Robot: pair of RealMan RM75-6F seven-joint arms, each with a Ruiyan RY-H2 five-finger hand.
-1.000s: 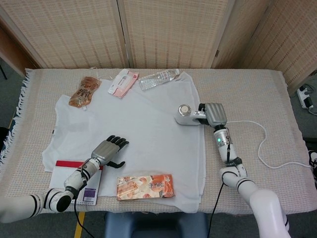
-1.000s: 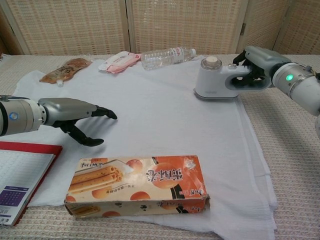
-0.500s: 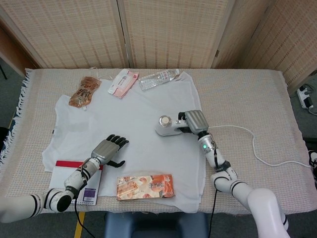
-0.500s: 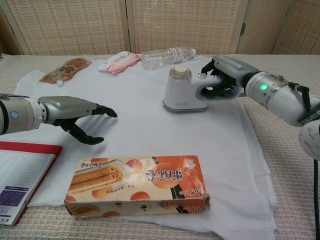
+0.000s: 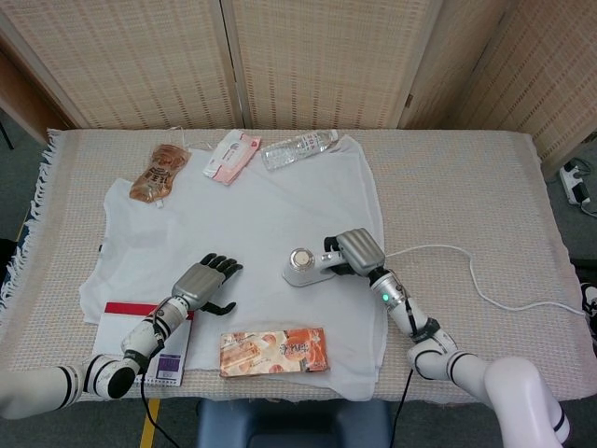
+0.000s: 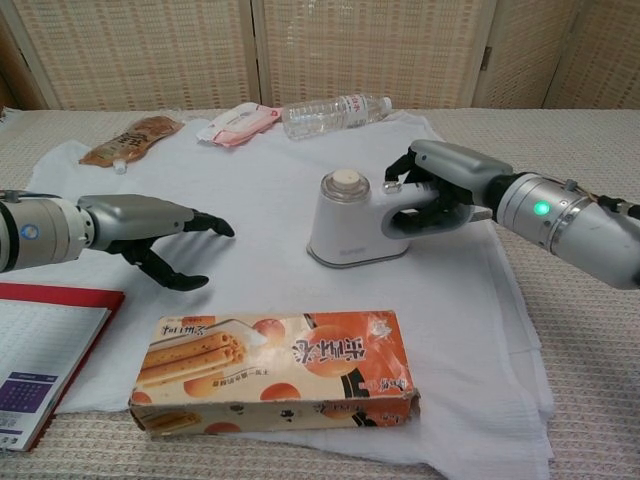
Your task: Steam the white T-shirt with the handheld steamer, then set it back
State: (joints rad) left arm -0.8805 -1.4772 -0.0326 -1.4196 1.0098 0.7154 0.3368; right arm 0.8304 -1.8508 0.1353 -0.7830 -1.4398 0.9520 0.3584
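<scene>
The white T-shirt [image 5: 252,233] [image 6: 260,190] lies spread flat over the table's middle. My right hand [image 5: 354,252] [image 6: 440,188] grips the handle of the white handheld steamer [image 5: 304,267] [image 6: 348,222], whose base rests on the shirt's near right part. A white cord [image 5: 485,289] trails from it to the right. My left hand [image 5: 207,282] [image 6: 150,228] rests on the shirt's near left part with its fingers spread and nothing in them.
A snack box [image 5: 273,352] [image 6: 275,370] lies at the shirt's front edge. A red-edged booklet [image 5: 140,336] sits front left. At the back lie a brown pouch [image 5: 159,172], a pink packet [image 5: 231,155] and a water bottle [image 5: 298,147].
My right hand has drawn the steamer across the shirt from its far right edge toward the near middle. The left hand has stayed still.
</scene>
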